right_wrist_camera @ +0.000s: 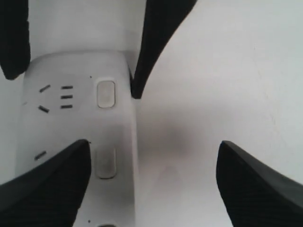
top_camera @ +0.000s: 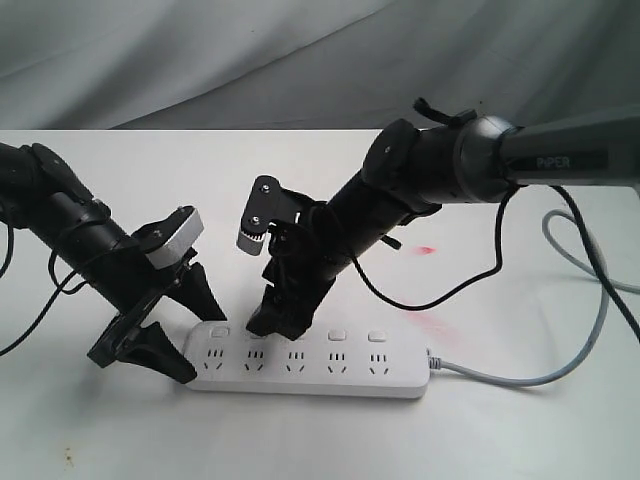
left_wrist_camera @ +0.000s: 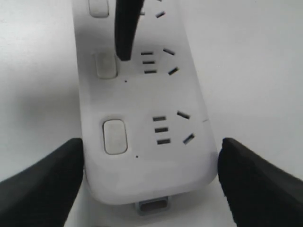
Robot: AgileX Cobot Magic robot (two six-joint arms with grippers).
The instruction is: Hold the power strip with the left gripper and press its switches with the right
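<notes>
The white power strip (top_camera: 320,368) lies flat near the table's front edge, its grey cord (top_camera: 520,378) leaving on the right. My left gripper (top_camera: 192,338) straddles the strip's left end, and both black fingers (left_wrist_camera: 42,187) rest against the sides of the strip (left_wrist_camera: 142,165). My right gripper (top_camera: 280,318) points down over the second switch from that end and stands open. One right finger (left_wrist_camera: 124,38) hangs just beside that switch (left_wrist_camera: 105,65). In the right wrist view, the right gripper (right_wrist_camera: 151,189) has one finger over the strip (right_wrist_camera: 75,71) beside a switch (right_wrist_camera: 105,163), the other over bare table.
The white table (top_camera: 520,440) carries a faint red mark (top_camera: 428,248) behind the strip. A black cable (top_camera: 440,295) loops down from the right arm. Grey cloth (top_camera: 200,50) hangs behind the table's far edge.
</notes>
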